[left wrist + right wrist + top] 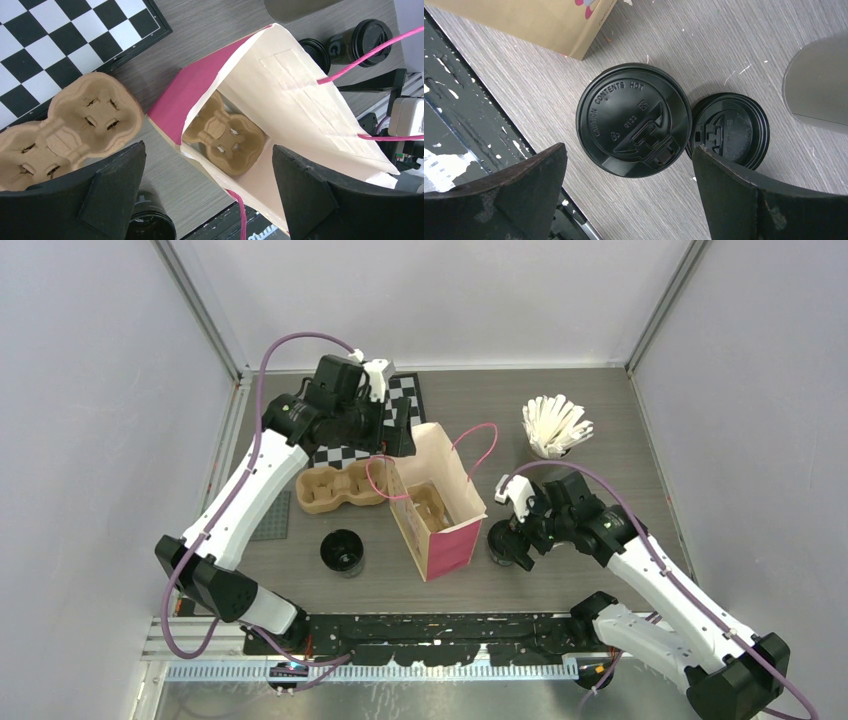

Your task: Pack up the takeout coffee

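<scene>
Grey worktop [600, 410] lying between pale walls [80, 390], paper bag [450, 490] standing open, left pincer [207, 152] gaping wide above it, right pincer [629, 150] gaping beside it.

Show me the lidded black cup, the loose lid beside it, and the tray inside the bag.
lidded cup [633, 120], right wrist view, centre of its lid.
loose lid [729, 131], right wrist view, middle of its top face.
bagged tray [222, 132], left wrist view, ridge between its two pockets.

Wide-apart tool [629, 150] hangs over lidded cup [633, 120], loose lid [730, 129] just beside it.
</scene>
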You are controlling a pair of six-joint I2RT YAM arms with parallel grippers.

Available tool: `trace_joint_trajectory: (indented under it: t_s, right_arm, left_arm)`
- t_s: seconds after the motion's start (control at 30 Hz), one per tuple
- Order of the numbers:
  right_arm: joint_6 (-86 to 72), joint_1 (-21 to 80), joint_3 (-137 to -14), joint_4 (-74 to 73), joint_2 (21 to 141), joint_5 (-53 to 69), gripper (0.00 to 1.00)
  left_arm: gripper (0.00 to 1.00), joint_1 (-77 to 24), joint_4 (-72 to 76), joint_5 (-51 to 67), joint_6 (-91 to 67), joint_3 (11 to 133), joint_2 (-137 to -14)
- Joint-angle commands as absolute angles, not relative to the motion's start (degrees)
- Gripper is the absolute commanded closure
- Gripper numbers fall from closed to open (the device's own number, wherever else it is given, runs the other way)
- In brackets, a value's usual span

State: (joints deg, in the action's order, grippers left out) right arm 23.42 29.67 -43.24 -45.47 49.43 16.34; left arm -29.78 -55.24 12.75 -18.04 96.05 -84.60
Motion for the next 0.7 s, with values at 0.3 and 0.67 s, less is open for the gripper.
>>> trace_joint_trajectory:
  t_s: [0.3,0.67]
  right_arm:
    - [24.0,30.2,-45.5,-41.2,50.0,11.6,0.0]
    - [22.9,31.2,-45.3,-40.1,52.5,13.6,0.0]
  left_arm:
    - [0.0,-29.8,-56.8,10.4,-16.9,97.4,-82.7]
    - [0.0,-29.8,-58.7,7.6,-16.1,99.0,-83.6]
